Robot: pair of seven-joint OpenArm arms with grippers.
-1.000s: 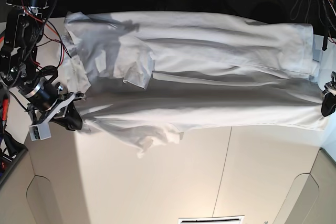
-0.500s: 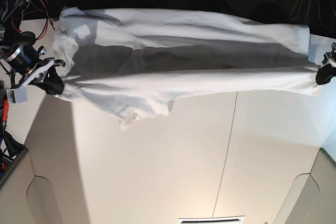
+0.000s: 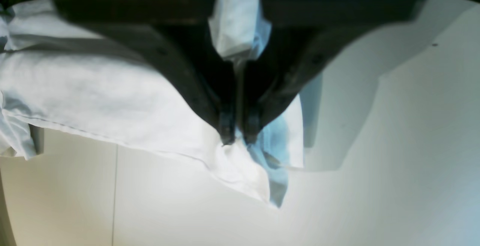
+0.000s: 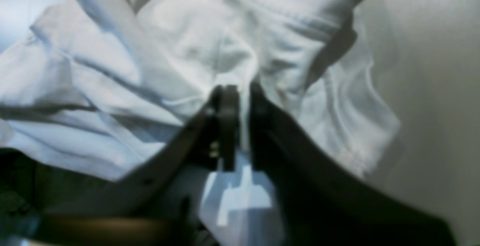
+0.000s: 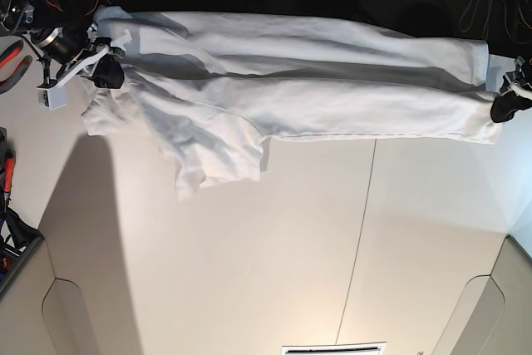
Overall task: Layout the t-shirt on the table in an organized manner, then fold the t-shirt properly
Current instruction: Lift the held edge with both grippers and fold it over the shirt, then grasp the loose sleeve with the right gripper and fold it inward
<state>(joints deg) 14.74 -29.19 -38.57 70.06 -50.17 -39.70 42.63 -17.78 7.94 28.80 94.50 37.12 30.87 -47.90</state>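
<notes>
- Cloth first: the large plain white wrinkled t-shirt [image 5: 299,93] lies stretched across the top of the base view on the wide smooth white table [image 5: 274,255], one sleeve drooping toward centre left.
- Left gripper [image 3: 237,138], at the far right edge of the base view, is clamped tight on a hem corner.
- Right gripper [image 4: 240,96], upper left in the base view, has its jaws slightly parted with a thin ridge of shirt between them; whether it truly grips is unclear.
- Risk: that loose end could slip out and bunch, spoiling the layout.
- Risk: a hard pull by the clamped arm could drag the shirt off the far edge.
</notes>
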